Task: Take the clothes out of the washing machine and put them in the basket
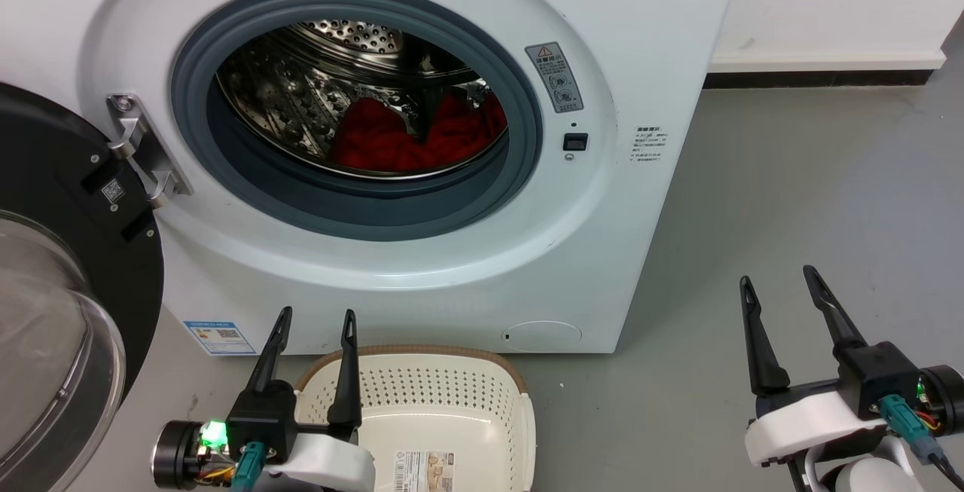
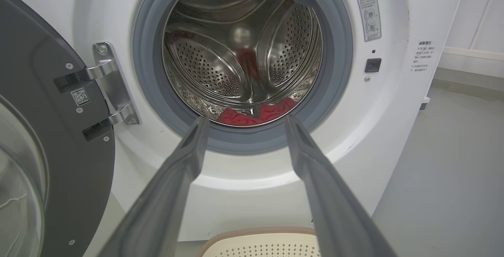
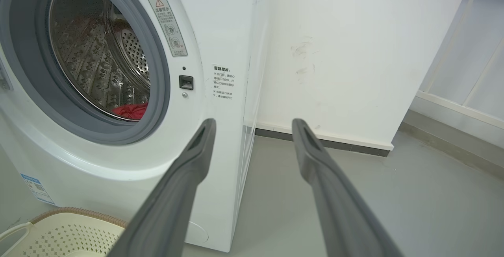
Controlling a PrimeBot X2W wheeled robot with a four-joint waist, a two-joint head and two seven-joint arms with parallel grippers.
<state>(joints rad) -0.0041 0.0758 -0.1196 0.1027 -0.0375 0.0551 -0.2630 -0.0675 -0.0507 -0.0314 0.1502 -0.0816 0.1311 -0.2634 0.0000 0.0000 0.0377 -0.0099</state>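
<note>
Bright red clothes [image 1: 410, 138] lie at the bottom of the steel drum of the white washing machine [image 1: 625, 236], whose door [image 1: 68, 288] hangs open at the left. The clothes [image 2: 256, 114] peek over the grey gasket in the left wrist view, and a bit of the clothes [image 3: 130, 111] shows in the right wrist view. The cream basket [image 1: 422, 417] with a brown rim stands on the floor before the machine. My left gripper [image 1: 316, 316] is open over the basket's left end, holding nothing. My right gripper [image 1: 779, 279] is open over bare floor to the right of the machine.
Grey floor [image 1: 813, 175] stretches to the right of the machine up to a white wall with a dark skirting [image 1: 821, 77]. The open door takes up the room at the left. The basket rim [image 3: 78, 213] sits close under the machine's front.
</note>
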